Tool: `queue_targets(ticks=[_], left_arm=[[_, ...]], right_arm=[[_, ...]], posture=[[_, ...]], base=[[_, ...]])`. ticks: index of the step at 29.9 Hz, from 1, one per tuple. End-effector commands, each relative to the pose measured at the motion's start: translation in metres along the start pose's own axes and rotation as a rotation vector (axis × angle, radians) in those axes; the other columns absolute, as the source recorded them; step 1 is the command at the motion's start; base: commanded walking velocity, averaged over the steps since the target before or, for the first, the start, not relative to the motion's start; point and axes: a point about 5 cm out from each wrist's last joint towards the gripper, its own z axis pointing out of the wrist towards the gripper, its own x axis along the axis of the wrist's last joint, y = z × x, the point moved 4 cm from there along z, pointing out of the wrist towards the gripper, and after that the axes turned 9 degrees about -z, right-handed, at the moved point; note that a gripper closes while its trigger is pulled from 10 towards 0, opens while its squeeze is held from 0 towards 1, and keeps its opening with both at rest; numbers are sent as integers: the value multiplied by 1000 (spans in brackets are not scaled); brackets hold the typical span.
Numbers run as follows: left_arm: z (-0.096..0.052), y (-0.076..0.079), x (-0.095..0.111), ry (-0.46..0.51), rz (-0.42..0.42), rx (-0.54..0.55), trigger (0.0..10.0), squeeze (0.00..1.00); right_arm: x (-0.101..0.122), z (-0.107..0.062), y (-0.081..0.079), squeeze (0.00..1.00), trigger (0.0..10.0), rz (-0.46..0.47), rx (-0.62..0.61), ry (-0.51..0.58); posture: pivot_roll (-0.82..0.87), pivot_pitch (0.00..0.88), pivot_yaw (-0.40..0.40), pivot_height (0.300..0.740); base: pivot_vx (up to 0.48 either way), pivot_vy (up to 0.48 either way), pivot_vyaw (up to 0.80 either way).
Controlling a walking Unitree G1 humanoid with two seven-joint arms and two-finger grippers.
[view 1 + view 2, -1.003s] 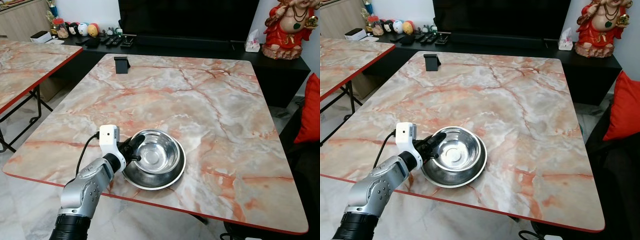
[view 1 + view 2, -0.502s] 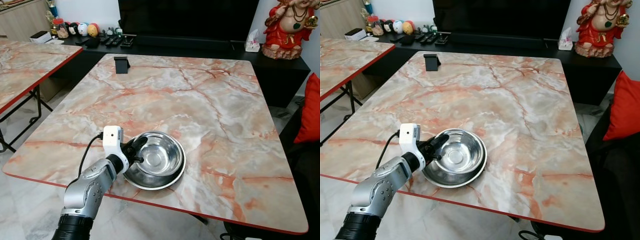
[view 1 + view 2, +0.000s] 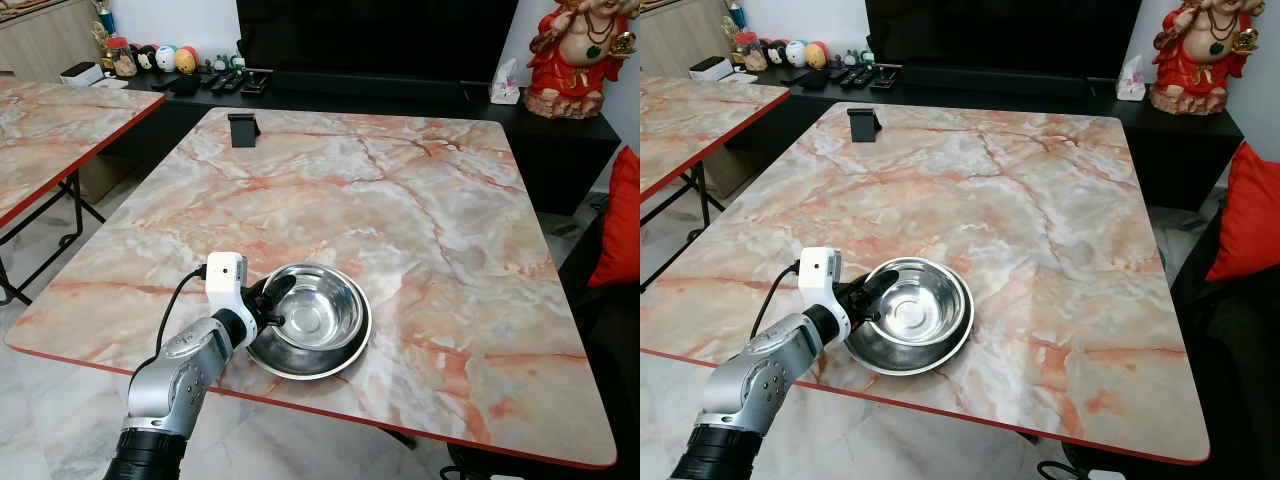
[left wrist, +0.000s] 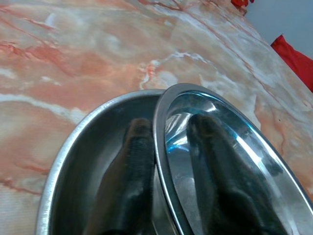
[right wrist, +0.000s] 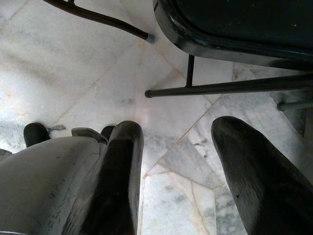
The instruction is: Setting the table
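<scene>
Two steel bowls sit nested near the front edge of the marble table (image 3: 420, 200). The upper bowl (image 3: 318, 312) rests slightly tilted inside the lower bowl (image 3: 322, 364). My left gripper (image 3: 272, 300) is partly open around the upper bowl's left rim. In the left wrist view one finger (image 4: 129, 171) lies outside that rim (image 4: 160, 127), over the lower bowl (image 4: 88, 147), and the other finger (image 4: 215, 161) lies inside. My right gripper (image 5: 177, 131) hangs open above the floor, holding nothing.
A black stand (image 3: 243, 129) sits at the table's far left corner. A second marble table (image 3: 50, 130) is to the left. Behind are a black console and a red statue (image 3: 585, 55). A red cushion (image 3: 622, 215) is at right. Black chair legs (image 5: 220, 88) cross the white floor.
My left arm has edged a little to the right, taking the upper bowl with it. In the last half second nothing has visibly moved.
</scene>
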Motion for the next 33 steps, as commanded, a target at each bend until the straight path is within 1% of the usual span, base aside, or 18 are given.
queue_targets(ticks=[1, 2, 9, 18, 23, 28, 33], left_arm=[[0, -4, -2, -8, 15, 23, 10000, 498], [0, -5, -2, -7, 19, 31, 10000, 0], [0, -6, -1, -6, 25, 38, 10000, 0], [0, -12, 1, -3, 70, 74, 10000, 0], [0, -12, 2, 1, 73, 82, 10000, 0], [0, -14, 2, 1, 94, 95, 10000, 0], [1, -15, 3, -2, 152, 113, 10000, 0]], right_arm=[[0, 0, -1, 0, 10000, 19, 2, -1], [0, 0, -1, 0, 10000, 19, 1, -2], [0, 0, -1, 0, 10000, 19, 1, -3], [0, 0, -1, 0, 10000, 18, 3, -3], [0, 0, -1, 0, 10000, 17, 4, -3], [0, 0, -1, 0, 10000, 17, 3, -5], [0, 0, -1, 0, 10000, 16, 4, -5]], posture=[[-35, 0, 13, 732], [-35, 0, 12, 732], [-33, 0, 12, 732], [-32, 0, 11, 732], [-33, 0, 11, 732], [-33, 0, 11, 732], [-31, 0, 9, 732]], base=[[0, 0, 0], [0, 0, 0], [0, 0, 0], [0, 0, 0], [0, 0, 0], [0, 0, 0], [0, 0, 0]])
